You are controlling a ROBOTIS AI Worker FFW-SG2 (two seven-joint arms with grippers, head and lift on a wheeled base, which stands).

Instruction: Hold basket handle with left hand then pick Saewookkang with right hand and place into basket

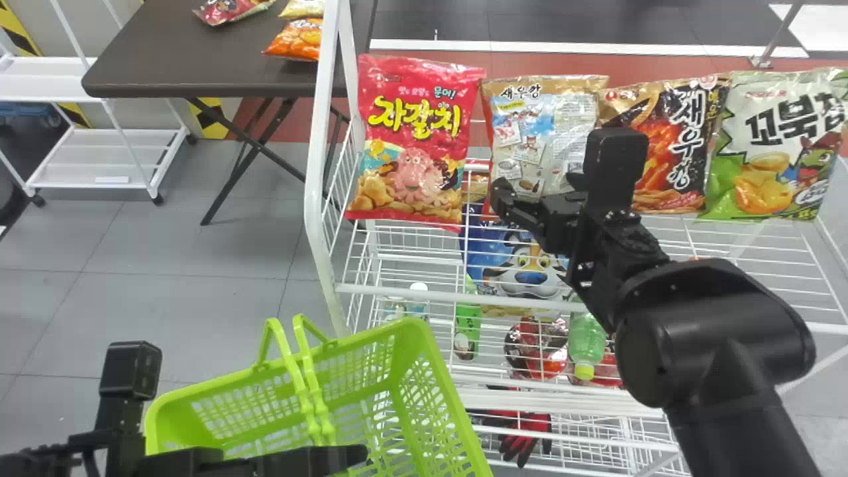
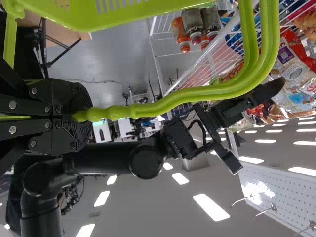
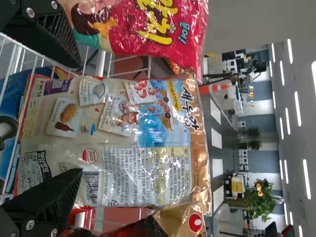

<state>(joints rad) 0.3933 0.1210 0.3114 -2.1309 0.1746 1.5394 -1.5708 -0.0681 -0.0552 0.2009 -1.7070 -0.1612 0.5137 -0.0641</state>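
Observation:
In the head view my left gripper [image 1: 331,458] is at the bottom edge by the green basket [image 1: 159,417]. The left wrist view has this gripper [image 2: 81,116] shut on the basket handle [image 2: 187,96]. My right gripper [image 1: 530,195] is at the lower part of the Saewookkang bag [image 1: 536,142], which stands upright on the rack, its printed back showing. In the right wrist view that gripper [image 3: 76,118] is open, one finger toward each side of the Saewookkang bag [image 3: 143,128]; whether they touch it I cannot tell.
A red snack bag [image 1: 417,146] stands beside the Saewookkang, with a black-and-orange bag [image 1: 682,146] and a green one [image 1: 768,146] on its other side. The white rack [image 1: 318,199] holds bottles and more packs lower down. A dark table [image 1: 172,50] is behind left.

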